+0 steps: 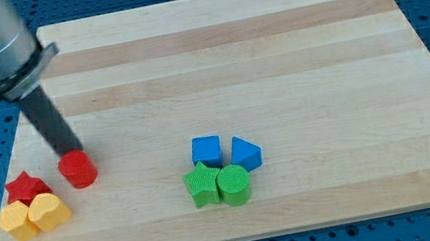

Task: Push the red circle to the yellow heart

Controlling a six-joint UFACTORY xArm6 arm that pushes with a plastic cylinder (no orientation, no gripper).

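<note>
The red circle [78, 170] lies at the board's lower left. My tip [68, 153] rests against its upper left edge; the dark rod runs up to the view's top left. The yellow heart [50, 211] sits just below and left of the red circle, a small gap apart. A red star [26, 186] lies left of the red circle and touches the yellow heart's top. A yellow hexagon [16, 220] sits against the heart's left side.
A blue cube [206, 151], a blue triangle [245, 152], a green star [202, 184] and a green circle [233, 184] cluster at the board's lower middle. The wooden board [272, 39] lies on a blue perforated table.
</note>
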